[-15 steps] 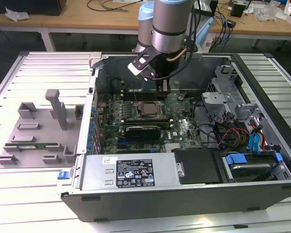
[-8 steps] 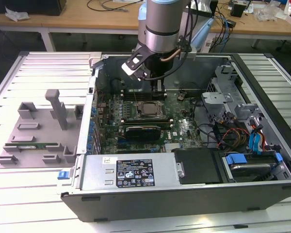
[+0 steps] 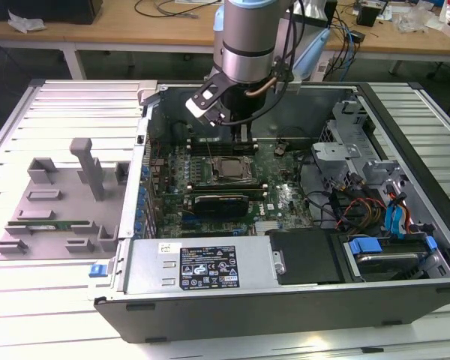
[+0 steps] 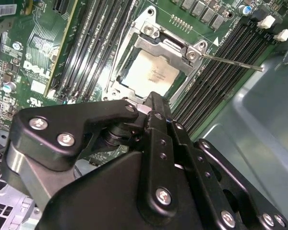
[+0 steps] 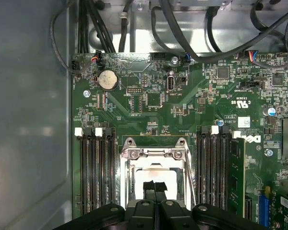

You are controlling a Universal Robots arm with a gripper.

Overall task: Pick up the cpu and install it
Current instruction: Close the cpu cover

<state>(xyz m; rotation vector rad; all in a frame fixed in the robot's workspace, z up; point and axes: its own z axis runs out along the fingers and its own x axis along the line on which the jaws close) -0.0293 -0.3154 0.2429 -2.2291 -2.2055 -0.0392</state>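
The cpu (image 4: 151,74) lies flat in the metal-framed socket (image 4: 158,42) on the motherboard (image 5: 192,103). If it sits slightly askew, a downward push could bend the socket's contacts. The gripper (image 4: 151,99) is poised over the chip's edge, fingers closed together and gripping nothing. They do not touch the chip.

Your cpu (image 3: 226,168) is a small flat square chip with a silver-grey metal top that catches the light and looks pale. It lies level, top face up, set square inside the socket frame (image 3: 205,172) on the green motherboard (image 3: 285,199). In the exterior view you find it close to the picture's middle, with the memory slots (image 3: 217,144) at its 12 o'clock and a dark card (image 3: 221,201) at its 6 o'clock. In both wrist views the cpu (image 4: 151,74) (image 5: 152,171) shows ringed by that frame.
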